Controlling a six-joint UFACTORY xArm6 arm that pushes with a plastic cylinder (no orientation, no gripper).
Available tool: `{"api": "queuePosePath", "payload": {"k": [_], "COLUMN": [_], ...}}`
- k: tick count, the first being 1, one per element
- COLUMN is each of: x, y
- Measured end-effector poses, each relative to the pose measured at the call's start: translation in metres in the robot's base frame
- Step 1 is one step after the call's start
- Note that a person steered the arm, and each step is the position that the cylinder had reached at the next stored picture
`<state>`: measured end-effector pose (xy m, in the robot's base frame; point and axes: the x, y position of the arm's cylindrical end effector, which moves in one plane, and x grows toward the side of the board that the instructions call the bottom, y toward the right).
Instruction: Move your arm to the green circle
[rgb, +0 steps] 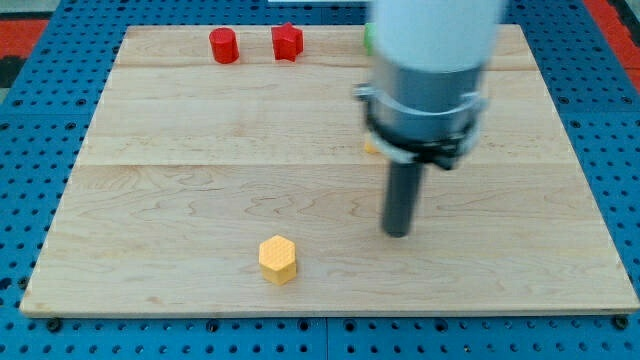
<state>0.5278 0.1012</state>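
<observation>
A sliver of green (367, 38) shows at the view's top, mostly hidden behind my arm's white body; its shape cannot be made out. My tip (398, 233) rests on the wooden board (180, 180) right of centre, well below that green sliver. A yellow hexagon block (278, 260) lies to the tip's lower left. A red cylinder block (224, 45) and a red block with notched sides (287, 42) sit near the board's top edge, far to the tip's upper left.
A small orange-yellow bit (369, 147) peeks out at the left of my arm's dark collar; the rest is hidden. Blue pegboard (40, 120) surrounds the board on all sides.
</observation>
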Motion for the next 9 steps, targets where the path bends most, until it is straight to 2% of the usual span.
{"api": "queuePosePath", "payload": {"k": [4, 6, 7, 9], "x": [-0.012, -0.021, -0.080, -0.199], "y": [0.051, 0.057, 0.059, 0.102]}}
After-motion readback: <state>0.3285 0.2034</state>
